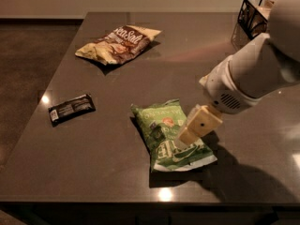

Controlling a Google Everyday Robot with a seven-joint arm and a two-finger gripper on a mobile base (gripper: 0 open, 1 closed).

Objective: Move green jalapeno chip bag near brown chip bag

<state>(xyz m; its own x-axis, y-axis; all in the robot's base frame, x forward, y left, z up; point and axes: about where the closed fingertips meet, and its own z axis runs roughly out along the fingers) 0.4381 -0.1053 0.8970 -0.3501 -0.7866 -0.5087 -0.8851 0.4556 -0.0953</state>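
Camera view: the crinkly bright green jalapeno chip bag (161, 123) lies near the front edge of the dark table (108, 172), well apart from the crinkly brown chip bag with pale yellow ends (119, 43) at the far left. The cream gripper (184, 137) is low over the green bag's right side; whether it grips, I cannot tell. By my judgement, the carry itself is not yet done

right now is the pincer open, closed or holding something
pincer: down at the green bag's right side; open or closed cannot be told.
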